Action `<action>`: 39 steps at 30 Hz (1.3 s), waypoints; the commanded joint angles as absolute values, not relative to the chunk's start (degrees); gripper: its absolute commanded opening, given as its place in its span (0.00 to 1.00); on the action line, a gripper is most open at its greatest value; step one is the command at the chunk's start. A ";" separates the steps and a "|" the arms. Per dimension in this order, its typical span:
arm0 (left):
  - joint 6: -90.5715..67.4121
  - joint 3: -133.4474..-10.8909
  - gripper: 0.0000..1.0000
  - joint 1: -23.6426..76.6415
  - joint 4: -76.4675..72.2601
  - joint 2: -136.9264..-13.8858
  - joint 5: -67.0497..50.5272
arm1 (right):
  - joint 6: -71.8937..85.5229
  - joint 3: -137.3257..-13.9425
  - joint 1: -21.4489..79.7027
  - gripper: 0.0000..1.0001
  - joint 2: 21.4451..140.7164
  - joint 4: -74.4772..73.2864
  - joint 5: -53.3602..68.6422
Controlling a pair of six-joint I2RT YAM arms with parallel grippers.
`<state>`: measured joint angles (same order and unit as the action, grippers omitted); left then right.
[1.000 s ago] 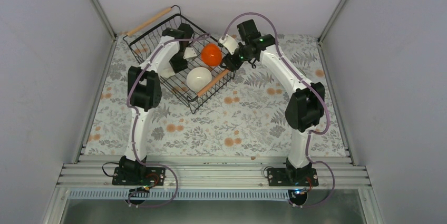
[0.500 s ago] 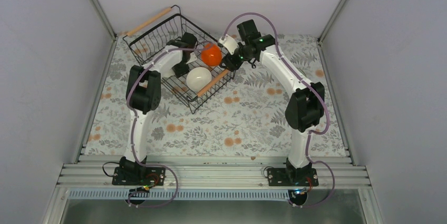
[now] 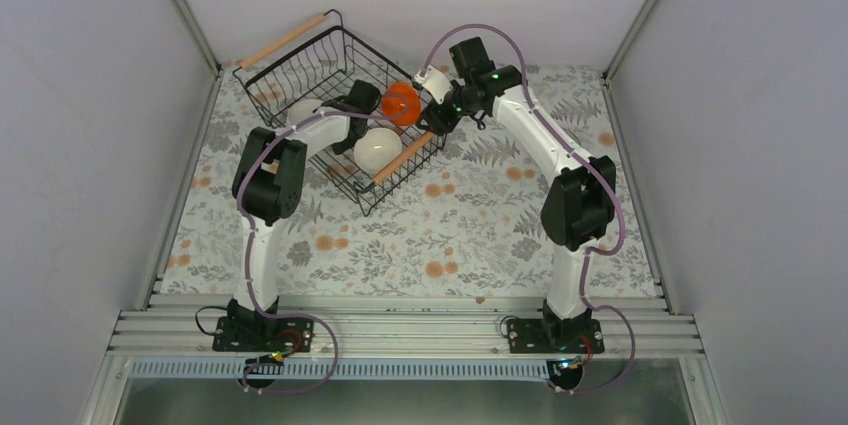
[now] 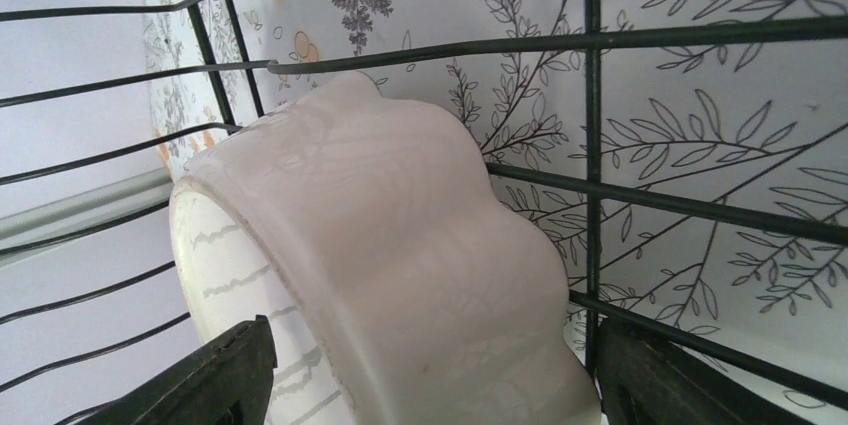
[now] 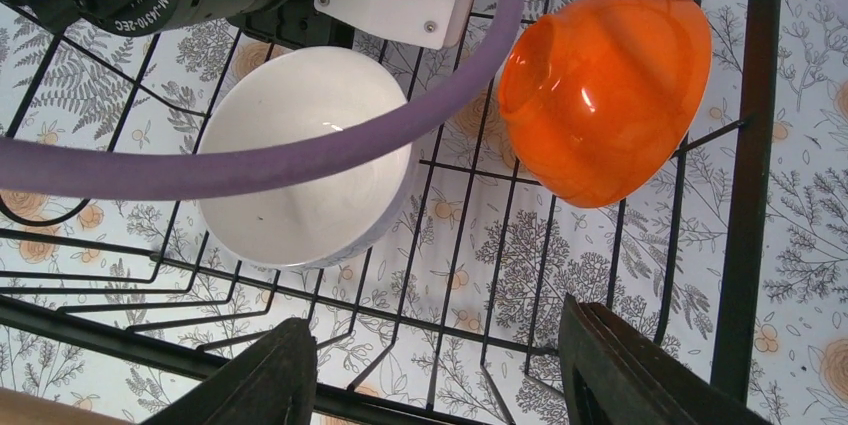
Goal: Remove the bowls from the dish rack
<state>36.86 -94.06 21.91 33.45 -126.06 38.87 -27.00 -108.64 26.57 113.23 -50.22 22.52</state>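
1. Tablecloth [image 3: 450,225] with a floral print covers the table beyond the arm bases.
2. The dish rack [image 3: 290,67] sits skewed at the far left.
3. Inside it, a plain white bowl [image 5: 300,155] rests upright, with the orange bowl [image 5: 600,95] tipped on its side just beside it.
4. The right gripper [image 5: 440,385] hovers over the rack's right end, jaws spread and empty.
5. The left gripper [image 4: 430,350] reaches inside, its fingers wide on either side of a scallop-edged white bowl [image 4: 400,245] that stands on edge. They do not squeeze it.

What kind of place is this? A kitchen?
Probably a robot test booth, not a kitchen: plain grey walls, two arms bolted to a metal rail, and a dish rack on a flowery tablecloth.
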 commanded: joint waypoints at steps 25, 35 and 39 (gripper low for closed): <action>42.98 -98.85 0.65 21.61 35.88 -122.45 48.98 | -27.99 -109.78 26.88 0.58 112.50 -51.85 24.62; 41.09 -98.38 0.65 21.62 37.30 -122.82 48.18 | -28.45 -109.89 26.84 0.58 112.26 -52.03 24.95; 40.58 -95.67 0.65 21.62 36.11 -122.24 48.15 | -28.22 -110.56 26.89 0.58 112.93 -52.22 25.72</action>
<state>41.63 -97.62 21.76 35.92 -124.22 46.81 -27.22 -108.75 26.57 113.23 -50.68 23.92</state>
